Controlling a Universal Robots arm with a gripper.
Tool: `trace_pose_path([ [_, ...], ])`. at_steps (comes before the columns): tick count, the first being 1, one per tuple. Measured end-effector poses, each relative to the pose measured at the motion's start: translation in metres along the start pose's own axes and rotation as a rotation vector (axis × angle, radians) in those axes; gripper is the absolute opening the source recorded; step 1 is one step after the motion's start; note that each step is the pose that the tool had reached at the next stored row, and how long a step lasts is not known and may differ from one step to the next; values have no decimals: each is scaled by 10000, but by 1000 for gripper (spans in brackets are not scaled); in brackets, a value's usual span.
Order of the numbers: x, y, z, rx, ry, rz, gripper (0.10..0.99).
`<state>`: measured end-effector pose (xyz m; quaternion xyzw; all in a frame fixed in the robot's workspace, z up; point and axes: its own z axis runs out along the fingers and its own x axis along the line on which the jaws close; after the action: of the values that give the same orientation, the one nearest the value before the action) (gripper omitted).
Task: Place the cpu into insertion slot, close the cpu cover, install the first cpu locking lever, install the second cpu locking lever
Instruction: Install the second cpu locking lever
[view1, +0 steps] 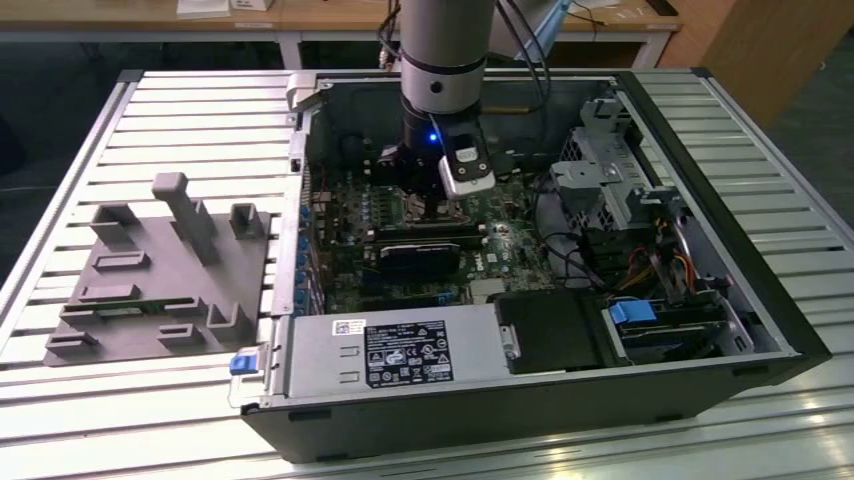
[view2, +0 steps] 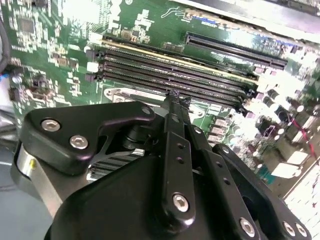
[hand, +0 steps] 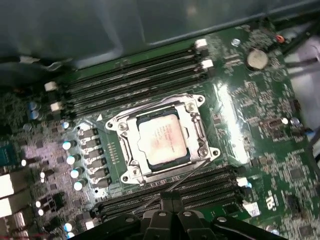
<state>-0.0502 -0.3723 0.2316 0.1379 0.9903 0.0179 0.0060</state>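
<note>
The cpu (hand: 160, 140), a silvery square chip, lies flat in the insertion slot (hand: 134, 150) on the green motherboard (hand: 250, 130). The cpu cover (hand: 198, 135), a thin metal frame, lies down around it. A thin wire locking lever (hand: 186, 179) slants from the socket's corner toward my gripper (hand: 170, 199). The black fingers (view2: 176, 150) are pressed together over the memory slots (view2: 190, 75) beside the socket. In the exterior view my gripper (view1: 424, 205) reaches down into the open computer case (view1: 747, 260). Whether its tips touch the lever I cannot tell.
Long black memory slots (hand: 135, 82) flank the socket on both sides. A row of capacitors (hand: 75, 165) stands close by. The case holds a power supply (view1: 400, 350), a drive cage (view1: 601, 170) and loose cables (view1: 641, 270). A grey fixture (view1: 160, 280) sits on the slatted table at the exterior view's left.
</note>
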Motion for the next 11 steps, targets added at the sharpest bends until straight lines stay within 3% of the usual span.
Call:
trace_pose_path([
  [4, 0, -1, 21, -75, 45, -680, 102],
  [8, 0, -1, 29, -237, 100, -1124, 102],
  [11, 0, -1, 30, -246, 104, -1206, 102],
])
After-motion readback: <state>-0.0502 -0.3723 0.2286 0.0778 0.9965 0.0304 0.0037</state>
